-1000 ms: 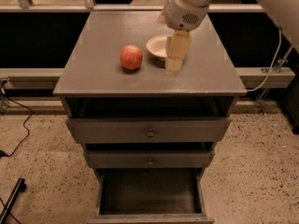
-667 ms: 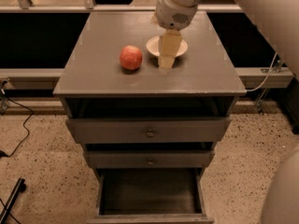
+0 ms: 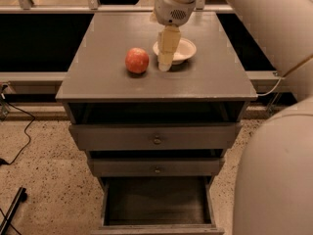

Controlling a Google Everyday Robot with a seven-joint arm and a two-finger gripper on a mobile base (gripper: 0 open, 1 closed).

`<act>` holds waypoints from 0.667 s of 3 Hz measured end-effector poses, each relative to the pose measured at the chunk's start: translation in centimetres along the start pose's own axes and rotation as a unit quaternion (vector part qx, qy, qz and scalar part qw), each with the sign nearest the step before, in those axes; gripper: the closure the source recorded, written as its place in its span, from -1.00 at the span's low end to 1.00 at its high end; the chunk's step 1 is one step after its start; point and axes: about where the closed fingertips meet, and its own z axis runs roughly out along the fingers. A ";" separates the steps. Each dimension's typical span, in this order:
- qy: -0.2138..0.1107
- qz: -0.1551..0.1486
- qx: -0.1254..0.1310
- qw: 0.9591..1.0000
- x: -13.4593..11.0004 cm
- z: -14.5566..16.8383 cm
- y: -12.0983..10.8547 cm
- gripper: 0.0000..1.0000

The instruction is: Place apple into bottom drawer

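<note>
The red-orange apple point(image 3: 137, 60) sits on the grey cabinet top point(image 3: 117, 23), left of centre. My gripper point(image 3: 166, 58) hangs from above just right of the apple, in front of the cream bowl point(image 3: 182, 50), a short gap from the apple. It holds nothing. The bottom drawer point(image 3: 156, 204) is pulled out at the foot of the cabinet, and its dark interior holds nothing.
Two upper drawers with small round knobs point(image 3: 157, 140) are slightly ajar above the bottom drawer. My white arm point(image 3: 274, 170) fills the right side of the view. Cables point(image 3: 19, 131) lie on the speckled floor at left. A dark recess and rail run behind the cabinet.
My gripper has moved left across the bowl toward the apple. The apple and the drawers have not moved.
</note>
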 end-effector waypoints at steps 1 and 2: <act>-0.009 -0.013 -0.001 1.000 -1.1 1.0 -1.4 -1.00; -0.009 -0.025 -0.008 1.000 -2.0 2.5 -2.1 -1.00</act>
